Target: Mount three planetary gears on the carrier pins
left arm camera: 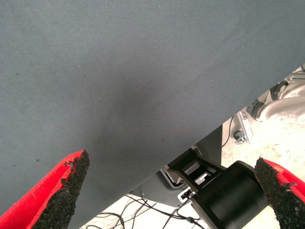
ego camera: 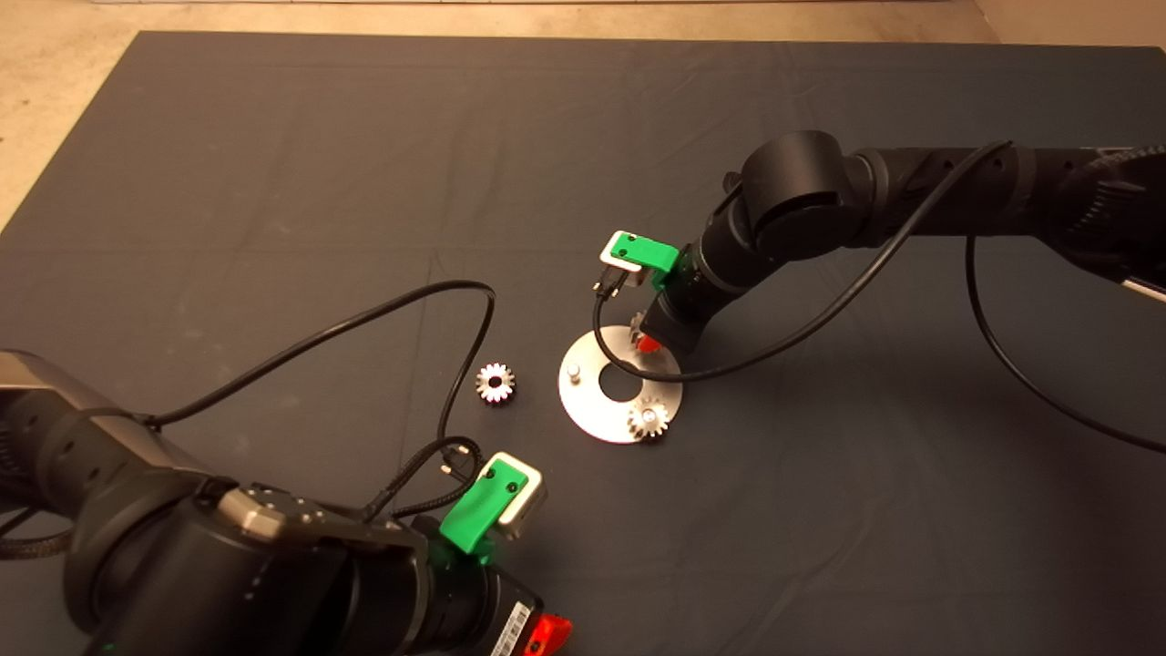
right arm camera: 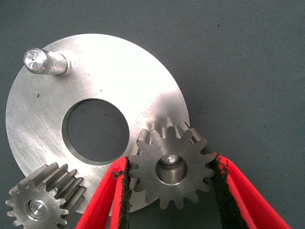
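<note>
The shiny round carrier disc (ego camera: 594,412) lies mid-mat, also in the right wrist view (right arm camera: 95,62). One planetary gear (ego camera: 648,418) sits on the near pin (right arm camera: 40,207). One carrier pin (ego camera: 573,372) stands bare (right arm camera: 40,62). My right gripper (ego camera: 645,339) is over the disc's far side, shut on a second gear (right arm camera: 190,148) that sits over the third pin; the pin's top (right arm camera: 169,160) shows in its bore, and both pads touch its teeth. A third gear (ego camera: 495,383) lies loose on the mat left of the disc. My left gripper (ego camera: 547,633) is parked at the lower edge, open and empty (left arm camera: 171,191).
The right arm's black cable (ego camera: 638,372) loops over the disc. The left arm's cable (ego camera: 455,364) curves across the mat just left of the loose gear. The dark mat (ego camera: 273,182) ends at a pale floor (ego camera: 55,109) on the far left.
</note>
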Motion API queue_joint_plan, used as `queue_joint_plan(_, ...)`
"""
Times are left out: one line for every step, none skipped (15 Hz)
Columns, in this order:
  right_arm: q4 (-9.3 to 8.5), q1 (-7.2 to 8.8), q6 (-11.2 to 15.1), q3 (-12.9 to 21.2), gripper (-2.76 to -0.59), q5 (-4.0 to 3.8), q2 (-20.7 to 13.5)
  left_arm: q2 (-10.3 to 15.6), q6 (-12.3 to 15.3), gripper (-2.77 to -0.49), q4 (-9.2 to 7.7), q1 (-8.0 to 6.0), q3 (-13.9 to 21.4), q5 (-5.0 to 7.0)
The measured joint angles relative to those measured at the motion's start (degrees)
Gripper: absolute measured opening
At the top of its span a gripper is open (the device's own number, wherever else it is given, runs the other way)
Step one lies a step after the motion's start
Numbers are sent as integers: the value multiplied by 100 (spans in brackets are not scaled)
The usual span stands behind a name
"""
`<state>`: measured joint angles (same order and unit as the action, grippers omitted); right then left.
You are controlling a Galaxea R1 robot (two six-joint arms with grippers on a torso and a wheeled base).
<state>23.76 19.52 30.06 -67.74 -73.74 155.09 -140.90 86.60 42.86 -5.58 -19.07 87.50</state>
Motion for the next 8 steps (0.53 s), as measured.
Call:
queue_joint_plan(0, 0, 0, 0, -234, 0, 1, 16, 0, -76, 1, 0, 0, 1)
queue_joint_plan(1, -1, 0, 0, -234, -2, 1, 13, 0, -76, 0, 1, 0, -2)
queue_joint_plan(2, -1, 0, 0, -234, -3, 3, 18, 0, -76, 2, 0, 0, -2)
queue_joint_plan(7, -9, 0, 0, -235, -4, 6, 30, 0, -76, 2, 0, 0, 0)
queue_joint_plan(20, -28, 0, 0, -234, -15, 7, 44, 0, -76, 0, 0, 0, -2)
queue_joint_plan(40, -50, 0, 0, -234, -49, 17, 52, 0, -76, 2, 0, 0, -2)
queue_joint_plan(51, -78, 0, 0, -233, -80, 18, 60, 0, -76, 0, 0, 0, -2)
queue_joint_plan(60, -95, -1, 0, -233, -88, 19, 60, 0, -76, 1, 1, 0, -2)
